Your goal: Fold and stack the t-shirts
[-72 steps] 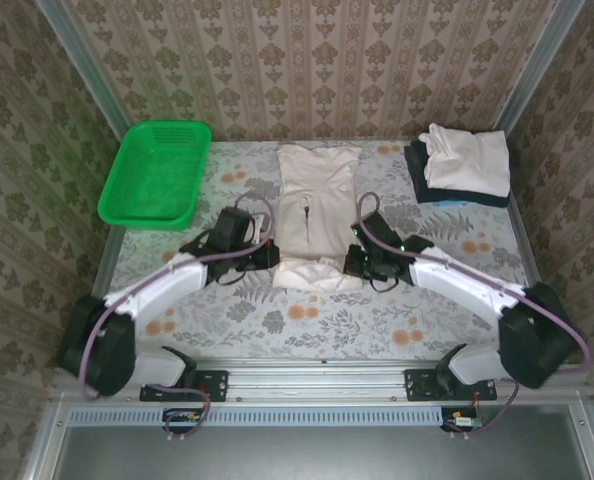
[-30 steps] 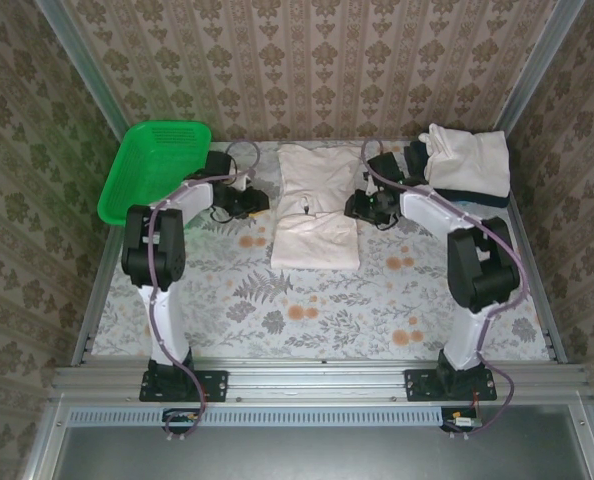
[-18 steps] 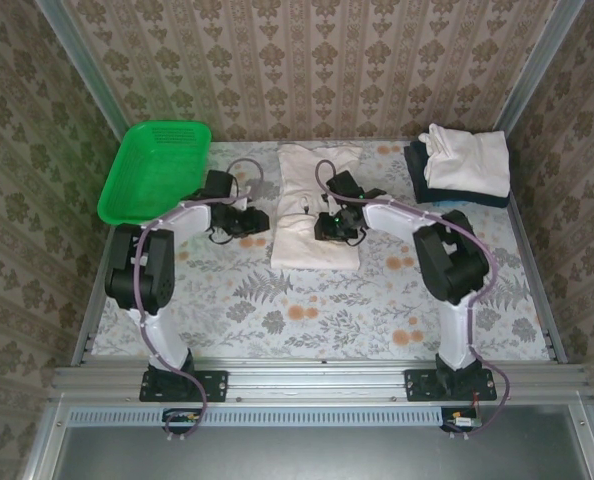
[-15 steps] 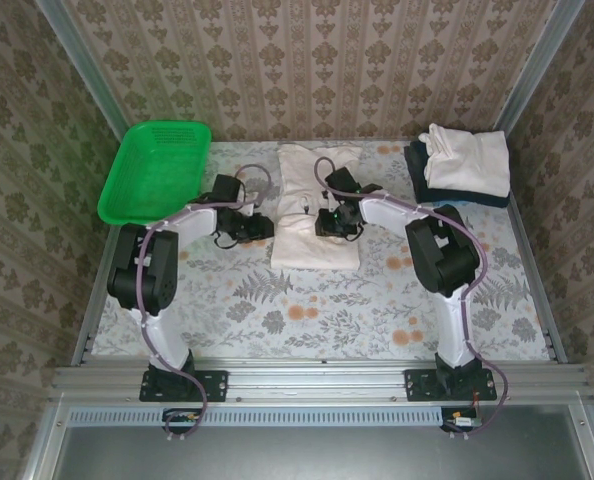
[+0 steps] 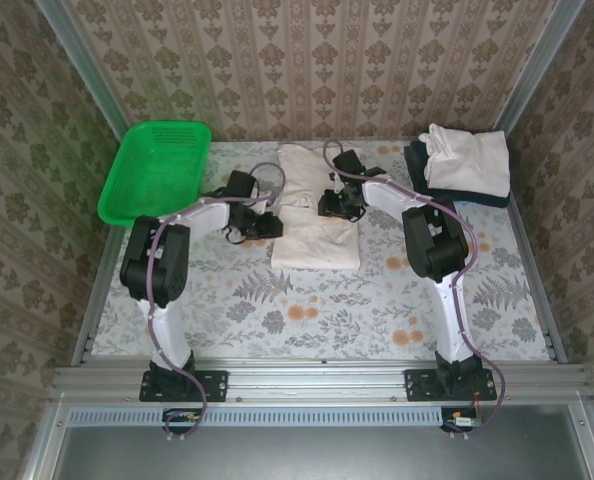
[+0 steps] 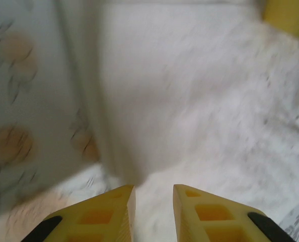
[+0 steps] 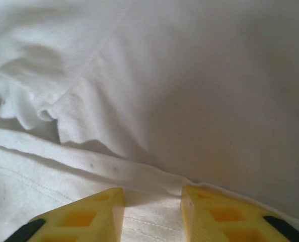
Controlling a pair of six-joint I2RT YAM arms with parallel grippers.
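Cream t-shirt (image 5: 317, 240) lies mid-table twd 12 o'clock, part folded. Left gripper (image 6: 153, 187) at its 9 o'clock edge, jaws narrowly apart. Right gripper (image 7: 152, 190) over mid-cloth, jaws apart, nothing clamped. Risk: pinching only one layer, so fold drags open.

Blur smears the whole left wrist view: the floral table cover (image 6: 23, 101) at the left and the cream t-shirt (image 6: 200, 101) lose all detail, but the left gripper (image 6: 153, 189) is plainly open and pinches no cloth. The lower edge cuts off its fingers, and the upper right corner clips a yellow piece (image 6: 289, 17). The right gripper (image 7: 153, 190) is likewise cut off at the bottom. Seen from the top, the navy t-shirt (image 5: 415, 170) at the upper right lies mostly hidden under a folded white t-shirt (image 5: 469, 160).
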